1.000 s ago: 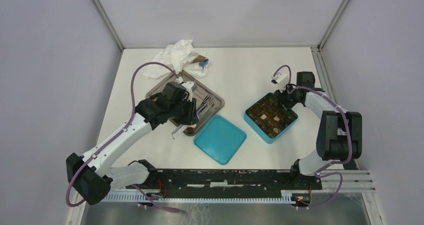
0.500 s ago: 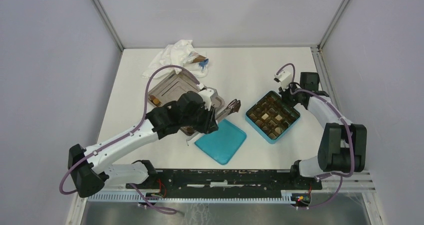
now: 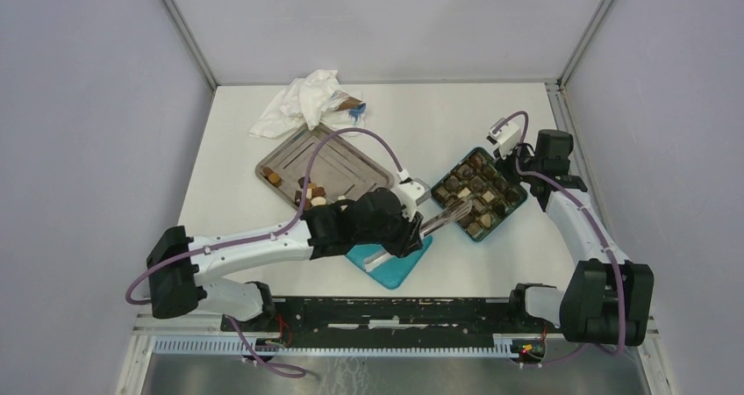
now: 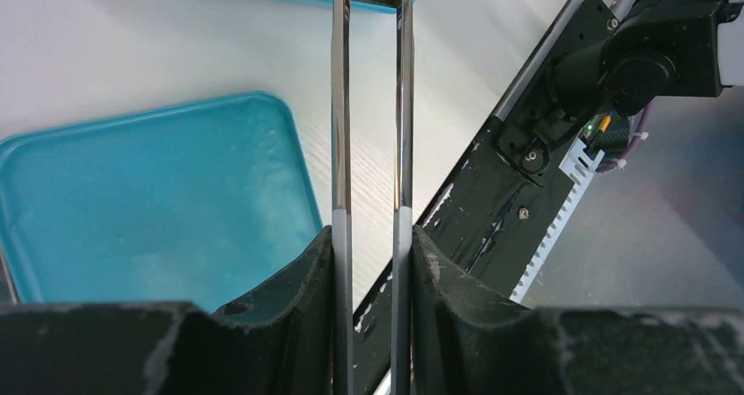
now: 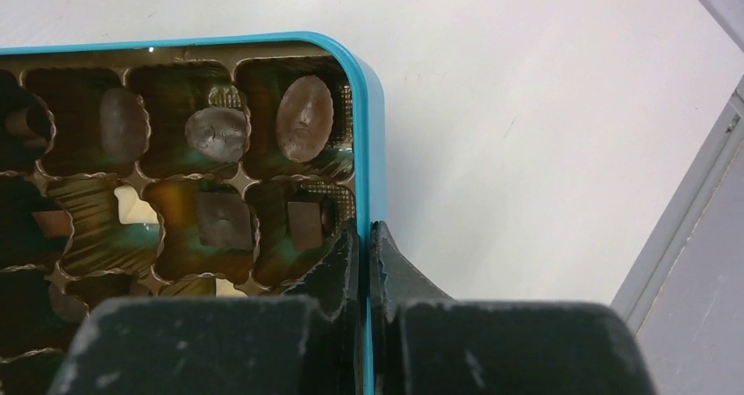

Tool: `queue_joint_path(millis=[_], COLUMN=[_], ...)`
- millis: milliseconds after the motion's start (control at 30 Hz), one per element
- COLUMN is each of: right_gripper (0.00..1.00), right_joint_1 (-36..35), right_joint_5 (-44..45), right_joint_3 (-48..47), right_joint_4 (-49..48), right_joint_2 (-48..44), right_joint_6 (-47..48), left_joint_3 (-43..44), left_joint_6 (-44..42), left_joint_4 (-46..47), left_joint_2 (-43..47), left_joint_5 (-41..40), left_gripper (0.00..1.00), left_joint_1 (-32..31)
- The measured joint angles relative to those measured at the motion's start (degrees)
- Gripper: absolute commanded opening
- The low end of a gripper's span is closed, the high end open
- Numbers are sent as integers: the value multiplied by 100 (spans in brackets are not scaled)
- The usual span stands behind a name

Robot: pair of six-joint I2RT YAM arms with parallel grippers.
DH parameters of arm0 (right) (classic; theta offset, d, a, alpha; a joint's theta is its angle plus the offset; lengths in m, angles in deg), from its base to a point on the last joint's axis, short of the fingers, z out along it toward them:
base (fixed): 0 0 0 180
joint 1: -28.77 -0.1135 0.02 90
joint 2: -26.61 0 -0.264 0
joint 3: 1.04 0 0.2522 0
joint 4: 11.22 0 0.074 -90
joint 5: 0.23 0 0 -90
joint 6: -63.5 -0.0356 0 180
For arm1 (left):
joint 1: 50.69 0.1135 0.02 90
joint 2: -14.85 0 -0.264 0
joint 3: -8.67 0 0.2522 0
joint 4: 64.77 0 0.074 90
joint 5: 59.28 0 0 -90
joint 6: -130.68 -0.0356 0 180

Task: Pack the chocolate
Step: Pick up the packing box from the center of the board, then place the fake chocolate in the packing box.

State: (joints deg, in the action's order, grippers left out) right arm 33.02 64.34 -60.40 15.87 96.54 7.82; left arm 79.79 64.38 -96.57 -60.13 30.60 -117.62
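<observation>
The teal box (image 3: 503, 220) sits at the right, its cells holding several dark and cream chocolate pieces (image 5: 304, 118). My right gripper (image 3: 518, 162) is shut on the box's far-right wall (image 5: 375, 132), one finger inside and one outside (image 5: 364, 228). My left gripper (image 3: 412, 233) is shut on metal tongs (image 3: 443, 219), whose two arms (image 4: 340, 105) run forward over the teal lid (image 4: 149, 202) to the box. The tong tips are over the box's near cells; I cannot tell if they hold a piece. Loose chocolates (image 3: 311, 193) lie on the metal tray (image 3: 346, 162).
The teal lid (image 3: 390, 268) lies flat under the left wrist. A crumpled white cloth (image 3: 303, 101) with a blue and brown wrapper (image 3: 351, 107) lies at the back left. The black base rail (image 3: 395, 312) runs along the near edge.
My left arm has swung right from the tray, across the lid, carrying the tongs to the box. My right gripper and the box have risen.
</observation>
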Motion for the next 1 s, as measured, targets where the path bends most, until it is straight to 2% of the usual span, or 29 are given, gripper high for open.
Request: queue_joint_path(millis=[333, 767, 1000], right_gripper=[0, 0, 0], right_joint_1=[0, 0, 0], right_joint_5=[-66, -151, -151], right_joint_3=[13, 13, 13], right_joint_4=[9, 13, 24], right_joint_2=[66, 138, 142], right_joint_6=[0, 0, 2], left_joint_3=[118, 479, 588], left_joint_6=[-118, -118, -118], left_joint_4=[439, 490, 448], left_joint_2=[-981, -1456, -1644], left_joint_5=[0, -140, -254], left_gripper=[3, 12, 26], left_joint_1=[-396, -457, -463])
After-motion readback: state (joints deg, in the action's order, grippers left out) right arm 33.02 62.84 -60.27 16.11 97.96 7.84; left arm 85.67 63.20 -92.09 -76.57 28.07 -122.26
